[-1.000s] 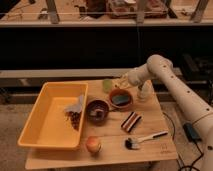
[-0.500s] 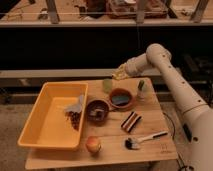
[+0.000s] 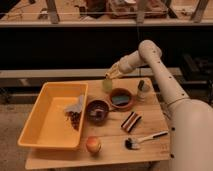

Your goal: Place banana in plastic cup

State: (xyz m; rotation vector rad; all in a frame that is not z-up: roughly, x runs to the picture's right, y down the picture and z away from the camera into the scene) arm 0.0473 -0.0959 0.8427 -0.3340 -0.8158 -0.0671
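My gripper (image 3: pixel 112 75) hangs at the back of the desk (image 3: pixel 150 150), right over the cup (image 3: pixel 107 85). It is closed on a small yellow piece I take for the banana (image 3: pixel 110 76); I see no banana anywhere else. The risk now is the drop. The cup is narrow and looks light, so if I let go off-centre the banana may hit the rim and bounce onto the desk, or tip the cup toward the bowl (image 3: pixel 121 99) just beside it. Coming down too low could also knock the cup over
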